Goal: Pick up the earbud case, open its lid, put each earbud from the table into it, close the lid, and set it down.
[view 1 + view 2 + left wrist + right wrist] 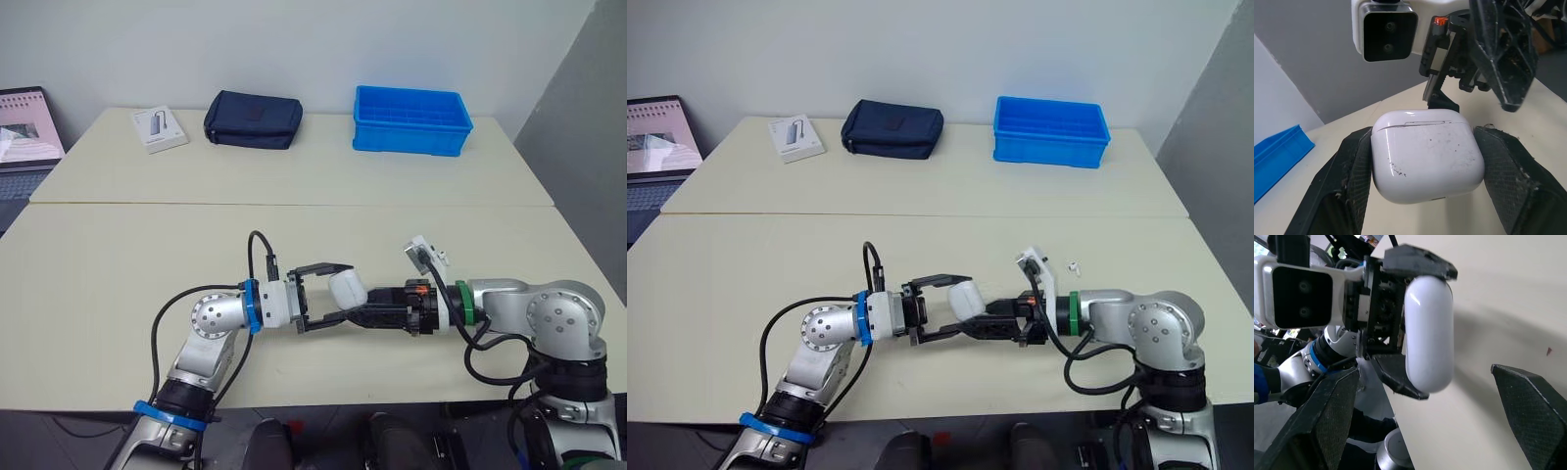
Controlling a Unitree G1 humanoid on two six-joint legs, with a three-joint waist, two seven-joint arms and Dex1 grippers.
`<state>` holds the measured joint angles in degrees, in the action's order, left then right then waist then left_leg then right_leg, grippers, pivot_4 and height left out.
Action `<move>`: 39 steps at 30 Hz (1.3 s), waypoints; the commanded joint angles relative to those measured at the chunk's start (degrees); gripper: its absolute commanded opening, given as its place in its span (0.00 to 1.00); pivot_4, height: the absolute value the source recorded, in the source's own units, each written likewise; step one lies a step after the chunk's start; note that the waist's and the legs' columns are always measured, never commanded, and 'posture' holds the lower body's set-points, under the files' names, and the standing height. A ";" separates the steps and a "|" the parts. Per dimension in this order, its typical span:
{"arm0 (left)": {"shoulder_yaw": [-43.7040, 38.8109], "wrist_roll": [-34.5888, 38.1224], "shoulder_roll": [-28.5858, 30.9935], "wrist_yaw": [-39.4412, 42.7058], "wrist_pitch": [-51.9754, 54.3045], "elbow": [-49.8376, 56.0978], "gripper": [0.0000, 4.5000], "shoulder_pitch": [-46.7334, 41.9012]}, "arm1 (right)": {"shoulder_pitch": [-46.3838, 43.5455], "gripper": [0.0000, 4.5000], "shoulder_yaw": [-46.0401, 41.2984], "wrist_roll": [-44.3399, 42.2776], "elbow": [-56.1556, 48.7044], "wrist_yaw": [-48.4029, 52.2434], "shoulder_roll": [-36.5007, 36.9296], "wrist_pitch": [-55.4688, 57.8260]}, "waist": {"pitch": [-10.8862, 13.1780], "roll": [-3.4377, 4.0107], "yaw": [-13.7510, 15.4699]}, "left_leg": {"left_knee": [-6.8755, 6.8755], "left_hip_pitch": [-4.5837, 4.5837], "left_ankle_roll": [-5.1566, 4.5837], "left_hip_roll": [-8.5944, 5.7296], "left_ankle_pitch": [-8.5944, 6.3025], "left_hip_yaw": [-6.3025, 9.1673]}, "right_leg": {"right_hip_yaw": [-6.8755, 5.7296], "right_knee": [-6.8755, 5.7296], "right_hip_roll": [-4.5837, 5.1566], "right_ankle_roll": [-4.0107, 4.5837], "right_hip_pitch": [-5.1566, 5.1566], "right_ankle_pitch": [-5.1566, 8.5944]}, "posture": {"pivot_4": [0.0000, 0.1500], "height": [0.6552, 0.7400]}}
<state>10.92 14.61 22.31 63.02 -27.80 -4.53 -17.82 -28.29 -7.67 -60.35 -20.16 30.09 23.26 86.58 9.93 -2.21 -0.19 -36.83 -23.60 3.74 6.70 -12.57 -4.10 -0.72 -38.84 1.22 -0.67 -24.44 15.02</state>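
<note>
The left pincer (pixel 338 294) is clamped on the white earbud case (pixel 1427 156), one black finger pressed flat against each of its two opposite sides. The case sits crosswise between the fingers and is held well above the near worktop (pixel 118 294), about midway across it and close to its near edge. Its lid looks shut, the seam showing only as a thin line across the scuffed shell.

The right pincer (pixel 1423 369) faces it from the right with its fingers spread wide and the end of the case between them. It points straight at the rounded end of the case. One of its latticed fingers (pixel 1503 54) ends close beside the case without touching it, as far as the left wrist view shows.

A single small white earbud (pixel 1073 264) lies on the near worktop, to the right of the two pincers and just beyond the right wrist.

A second worktop butts against the far edge of the first. On it stand a blue plastic bin (pixel 411 119) towards the right, a dark navy pouch (pixel 253 119) near the middle and a flat white box (pixel 159 128) to the left of the pouch. A laptop (pixel 24 127) sits at the far left, off the worktop.
</note>
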 commanded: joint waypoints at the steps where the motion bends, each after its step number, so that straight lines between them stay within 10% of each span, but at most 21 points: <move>1: 0.73 1.17 -0.02 0.17 -0.47 2.99 0.64 -0.06 | -1.27 1.00 -0.27 -1.95 0.62 1.14 -0.44 -1.08 | 0.00 0.00 0.00 | 0.00 -0.01 0.00 0.00 0.00 0.00 | 0.00 0.00 0.00 0.00 0.00 0.00 | 1.00 0.79; 6: 0.82 1.17 -0.28 0.12 -0.91 2.91 0.64 -0.28 | -2.02 0.87 0.27 -2.21 1.65 1.54 -0.08 -0.74 | 0.00 0.00 0.00 | 0.00 -0.01 0.00 0.00 0.00 0.01 | -0.01 0.00 0.00 0.00 0.00 0.00 | 1.00 0.79; 15: 1.23 1.45 -0.83 -0.29 -0.44 2.78 0.64 -0.94 | -2.79 0.17 1.66 -2.84 2.57 2.18 -0.15 -0.61 | 0.00 0.00 0.01 | 0.00 -0.05 0.00 0.00 0.00 0.03 | -0.02 0.02 0.00 0.00 0.00 0.00 | 1.00 0.79; 21: 0.96 2.18 -1.31 -0.89 0.60 2.70 0.64 -0.93 | -3.39 0.17 1.93 -3.11 3.11 2.49 0.06 -0.61 | 0.00 0.00 0.01 | 0.00 -0.05 0.00 0.00 0.00 0.06 | -0.05 0.02 0.00 0.00 -0.01 0.00 | 1.00 0.79; 27: 0.17 3.32 0.30 -0.63 7.52 2.64 1.00 -2.27 | -4.39 0.17 3.19 -2.33 3.66 3.67 1.46 -1.37 | 0.00 0.01 -0.01 | 0.00 -0.07 0.00 0.00 0.00 0.09 | -0.08 0.02 -0.01 -0.01 -0.02 0.00 | 1.00 0.79; 39: 0.21 9.63 14.64 0.16 54.14 12.83 1.00 -7.22 | -10.64 0.17 24.25 23.35 -1.31 20.00 24.79 -27.12 | 0.05 0.07 -0.31 | 0.06 -0.53 -0.01 -0.01 0.00 0.02 | 0.03 -0.06 -0.03 -0.06 -0.69 0.05 | 1.00 0.79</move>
<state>11.54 22.57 36.51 63.45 22.32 4.52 -23.57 -37.62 13.89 -41.52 -18.26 46.20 45.98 65.29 9.98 -2.15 -0.51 -36.77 -24.23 3.73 6.69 -12.57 -4.07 -0.70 -38.89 1.18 -0.74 -25.22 15.09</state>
